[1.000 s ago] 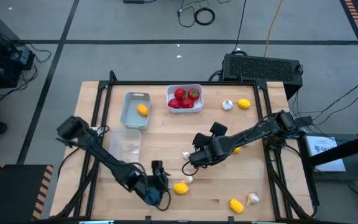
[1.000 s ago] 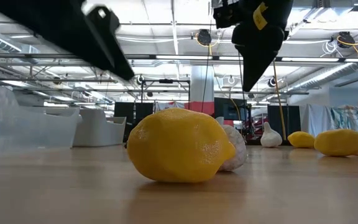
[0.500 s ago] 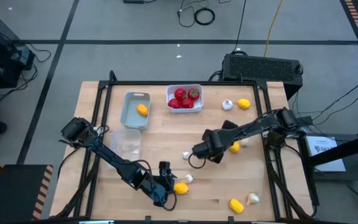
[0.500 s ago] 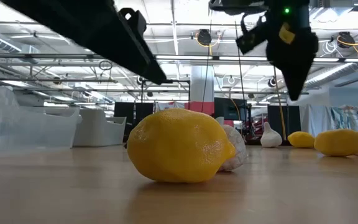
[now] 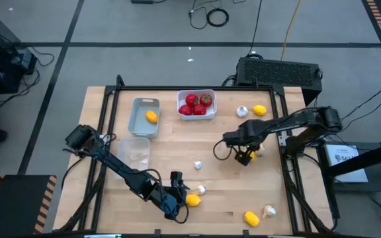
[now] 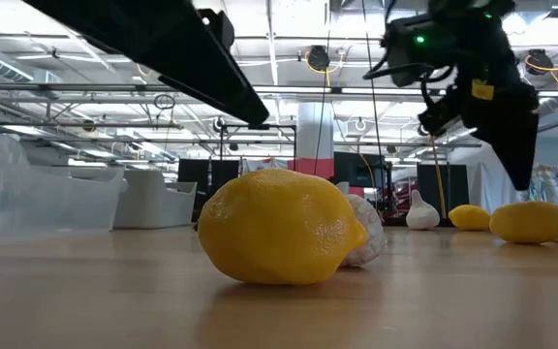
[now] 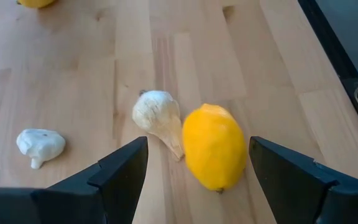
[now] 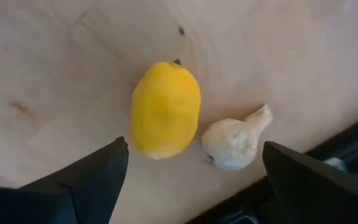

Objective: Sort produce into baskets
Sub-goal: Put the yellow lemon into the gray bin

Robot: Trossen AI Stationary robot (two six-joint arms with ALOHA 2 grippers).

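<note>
Currently: left gripper [image 7: 194, 163], fingers spread, faces lemon [image 7: 214, 147] touching garlic bulb [image 7: 158, 114]. Advice: straddle lemon alone, excluding garlic. Right gripper [image 8: 191, 171], spread, above another lemon [image 8: 165, 109].

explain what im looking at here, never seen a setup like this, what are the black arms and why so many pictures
Two dark robot arms work at a wooden table, sorting produce. One picture looks down from above, one looks level along the tabletop, and two come from cameras on the wrists. The left gripper is open beside a yellow lemon and a whitish garlic bulb. The right gripper hangs open over another lemon and garlic bulb. Nothing is held. At the back, a white tray holds red fruits and a grey tray holds one lemon.
</note>
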